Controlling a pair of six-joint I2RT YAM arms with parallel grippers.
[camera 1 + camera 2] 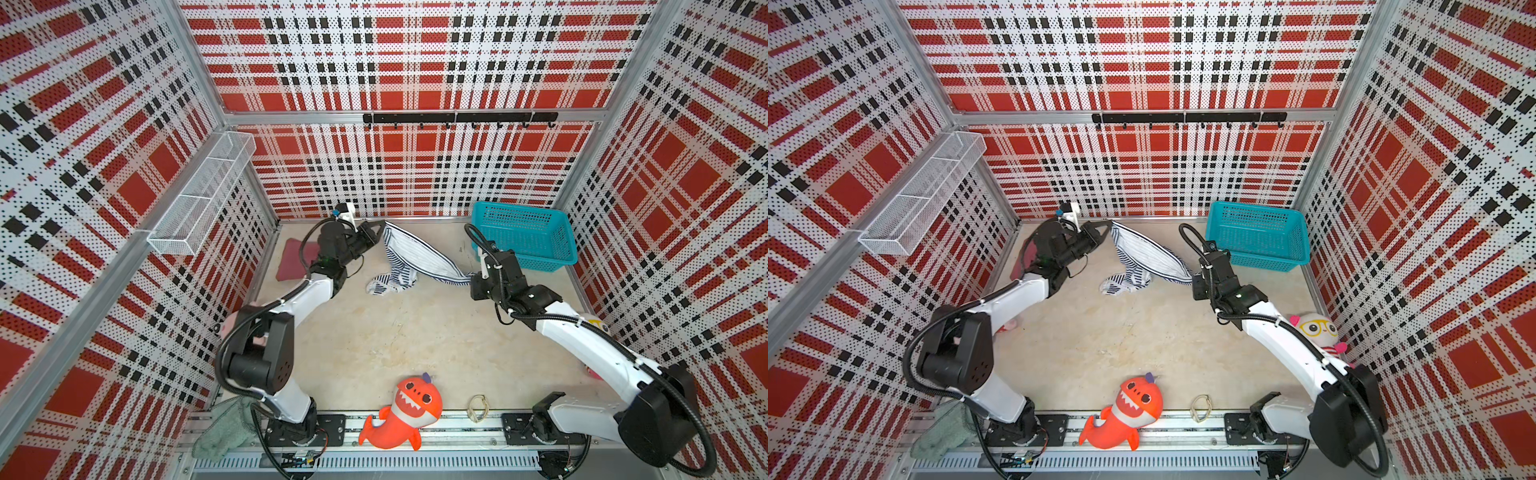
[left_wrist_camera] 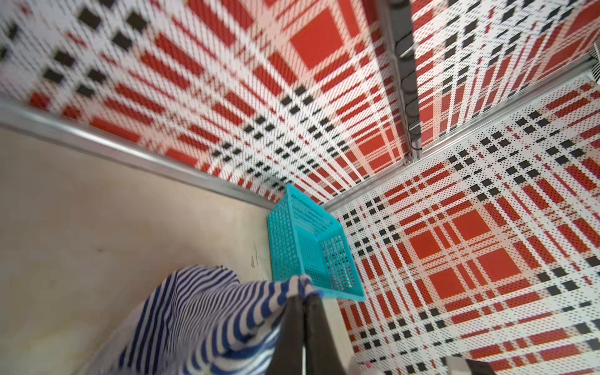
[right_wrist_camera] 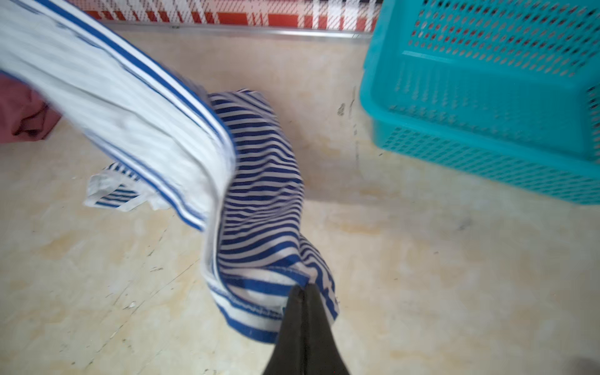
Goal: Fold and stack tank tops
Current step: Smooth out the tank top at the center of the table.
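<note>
Left end effector (image 2: 305,297) and right end effector (image 3: 303,289) each pinch a corner of striped tank top (image 1: 419,253), slung above desk (image 1: 395,345), tail dragging. Overtension could slip a pinch. Maroon tank top (image 1: 289,262) lies under left arm.

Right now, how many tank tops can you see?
2. The striped tank top hangs between the left gripper and right gripper; the maroon tank top lies on the table, far left. No others show.
</note>
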